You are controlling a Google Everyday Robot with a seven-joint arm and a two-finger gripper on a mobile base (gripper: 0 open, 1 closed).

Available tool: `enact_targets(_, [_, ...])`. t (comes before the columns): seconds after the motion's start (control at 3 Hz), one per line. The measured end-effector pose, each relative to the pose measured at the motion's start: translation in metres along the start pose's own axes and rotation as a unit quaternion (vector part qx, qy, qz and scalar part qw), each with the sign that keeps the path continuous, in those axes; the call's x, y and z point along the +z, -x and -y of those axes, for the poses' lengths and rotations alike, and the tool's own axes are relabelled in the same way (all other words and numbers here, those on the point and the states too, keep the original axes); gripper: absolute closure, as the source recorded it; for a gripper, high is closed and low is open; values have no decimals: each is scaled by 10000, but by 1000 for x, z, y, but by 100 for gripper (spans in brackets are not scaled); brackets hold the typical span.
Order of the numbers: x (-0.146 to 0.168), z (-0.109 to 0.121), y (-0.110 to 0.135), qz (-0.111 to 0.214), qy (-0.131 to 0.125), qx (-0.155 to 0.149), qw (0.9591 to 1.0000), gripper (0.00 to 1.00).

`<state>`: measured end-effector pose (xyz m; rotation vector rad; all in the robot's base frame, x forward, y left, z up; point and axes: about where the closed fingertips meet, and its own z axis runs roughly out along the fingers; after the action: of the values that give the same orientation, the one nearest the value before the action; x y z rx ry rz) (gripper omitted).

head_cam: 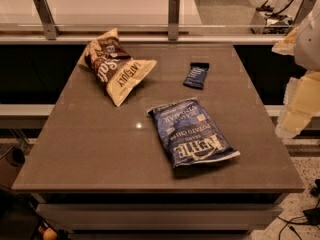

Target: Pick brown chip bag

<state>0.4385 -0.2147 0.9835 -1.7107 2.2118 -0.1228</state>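
Note:
The brown chip bag [114,65] lies on the far left part of the grey table [100,144]. It is crinkled dark brown with white script, and its cream end with dark "LATE JULY" text points toward the table's middle. My gripper [298,106] hangs at the right edge of the view, beyond the table's right side and above floor level. It is far from the bag and holds nothing that I can see.
A larger blue Kettle potato chip bag [192,132] lies near the table's middle-right front. A small dark blue snack bar packet [196,75] lies at the far right. A glass rail with metal posts [173,17] runs behind the table.

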Motion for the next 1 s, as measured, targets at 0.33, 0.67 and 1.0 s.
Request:
enact_targets(0.33, [0, 0, 0, 0, -1, 0, 10000, 0])
enact_targets(0.67, [-2, 8, 6, 80, -145, 66, 9998, 0])
enact_targets(1.0, [-2, 21, 22, 342, -367, 236, 9985, 0])
